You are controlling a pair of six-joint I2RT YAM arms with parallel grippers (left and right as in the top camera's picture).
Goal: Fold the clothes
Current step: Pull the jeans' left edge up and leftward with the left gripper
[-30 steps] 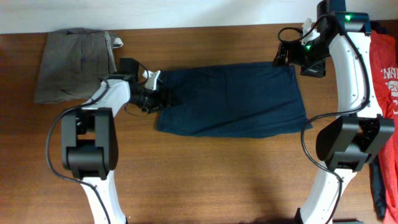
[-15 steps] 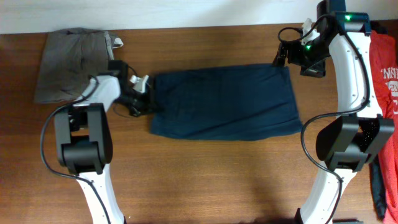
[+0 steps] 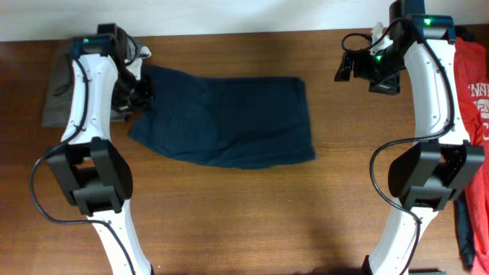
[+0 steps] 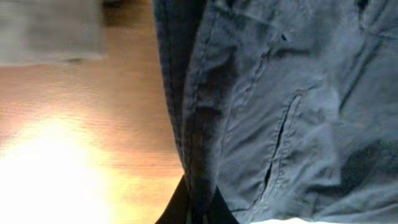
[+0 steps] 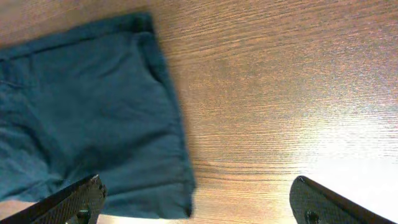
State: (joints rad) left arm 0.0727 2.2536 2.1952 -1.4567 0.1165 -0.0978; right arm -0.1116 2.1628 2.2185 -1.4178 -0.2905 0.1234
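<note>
The left arm (image 3: 82, 99) stands up from its black base joint at the near edge, reaches along the left side to the far end and bends there, so that its wrist points inward. The left gripper (image 3: 139, 93) is closed tight, its dark fingers (image 4: 173, 216) pinching a fold of the navy garment (image 3: 229, 122). The right arm (image 3: 437, 84) is likewise stretched to the far side, green lights lit at its upper joint, wrist bent toward the middle. The right gripper (image 3: 344, 67) hangs with its jaws spread wide, its black fingertips (image 5: 81, 198) well apart and holding nothing.
</note>
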